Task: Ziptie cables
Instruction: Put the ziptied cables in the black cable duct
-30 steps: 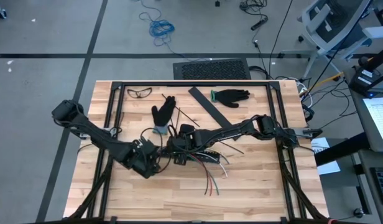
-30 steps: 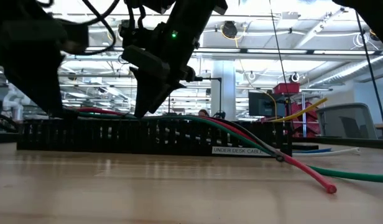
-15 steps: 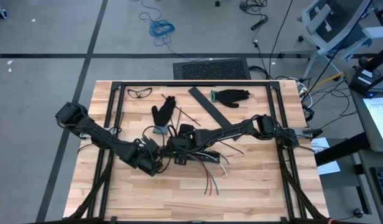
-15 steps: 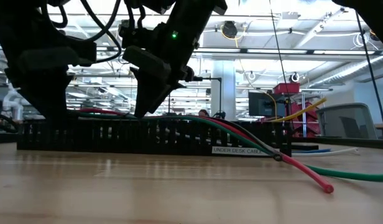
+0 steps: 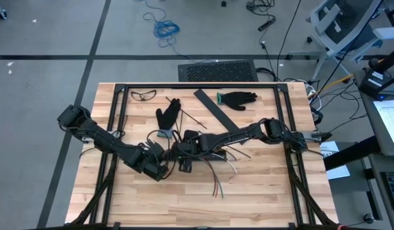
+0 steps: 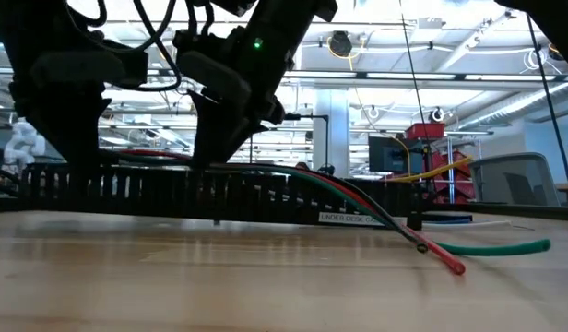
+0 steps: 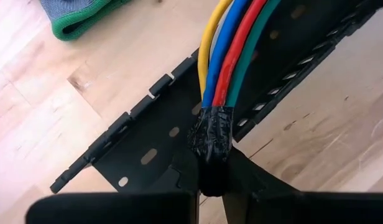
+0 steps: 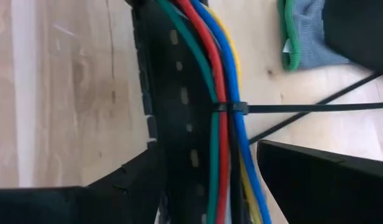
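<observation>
The left arm's fingers (image 7: 210,202) are pinched nearly shut on the black-taped end (image 7: 211,140) of the cables (image 7: 232,53), a bundle of thin yellow, blue, red and green wires. Ahead of those fingers the bundle runs along the black slotted plastic strip (image 7: 138,146), which lies flat on the wooden bench (image 7: 48,112).

The right arm's fingers (image 8: 204,180) stand wide apart, straddling the strip and bundle without visibly gripping either. Just ahead of them a thin black zip tie (image 8: 232,107) already circles the wires, its long tail (image 8: 316,107) sticking out sideways.

To do this step well, the left grip should hold the taped end steady and keep the wires straight in the channel, so the right fingers can take the tail and draw it snug without twisting the bundle out of the strip.

In the low view a white label (image 6: 356,219) on the strip reads "UNDER DESK CABL", the rest hidden. No other writing is legible.
</observation>
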Controlling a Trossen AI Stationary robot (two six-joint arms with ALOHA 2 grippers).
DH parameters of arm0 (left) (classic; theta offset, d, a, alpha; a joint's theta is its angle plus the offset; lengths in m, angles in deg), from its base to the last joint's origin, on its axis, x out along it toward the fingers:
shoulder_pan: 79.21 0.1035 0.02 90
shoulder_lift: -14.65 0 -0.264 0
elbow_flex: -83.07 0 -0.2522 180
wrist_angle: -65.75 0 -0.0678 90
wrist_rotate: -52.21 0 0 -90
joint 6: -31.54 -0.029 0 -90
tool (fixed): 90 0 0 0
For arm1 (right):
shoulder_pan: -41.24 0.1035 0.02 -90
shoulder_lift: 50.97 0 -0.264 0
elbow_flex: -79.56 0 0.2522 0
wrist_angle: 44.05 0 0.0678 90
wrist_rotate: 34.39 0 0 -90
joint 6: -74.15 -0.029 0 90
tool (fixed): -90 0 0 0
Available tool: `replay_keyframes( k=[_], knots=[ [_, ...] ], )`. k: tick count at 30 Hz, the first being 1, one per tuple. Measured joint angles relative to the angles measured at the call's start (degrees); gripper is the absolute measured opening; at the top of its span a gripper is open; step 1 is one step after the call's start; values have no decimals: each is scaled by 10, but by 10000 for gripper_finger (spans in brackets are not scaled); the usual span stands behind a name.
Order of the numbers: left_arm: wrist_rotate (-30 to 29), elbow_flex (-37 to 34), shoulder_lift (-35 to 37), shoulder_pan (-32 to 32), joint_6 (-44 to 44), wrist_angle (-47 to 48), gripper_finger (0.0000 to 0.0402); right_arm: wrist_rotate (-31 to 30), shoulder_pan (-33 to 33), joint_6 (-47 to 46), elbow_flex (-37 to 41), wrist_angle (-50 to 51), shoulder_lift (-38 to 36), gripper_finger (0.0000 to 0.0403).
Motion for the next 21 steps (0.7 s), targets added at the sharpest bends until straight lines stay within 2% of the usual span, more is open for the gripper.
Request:
replay_keyframes(
  k=[5,9,15,21],
  knots=[
    [-9,4,0,-1,0,-2,35,-38,4,-18,0,-4,0,242],
    [-9,4,0,0,1,-14,36,-43,3,-26,0,-4,0,242],
    [17,4,0,-2,1,-30,82,-43,3,-26,0,-4,0,242],
    [17,5,1,-3,1,-32,92,-43,3,-24,0,-4,0,242]
  ],
)
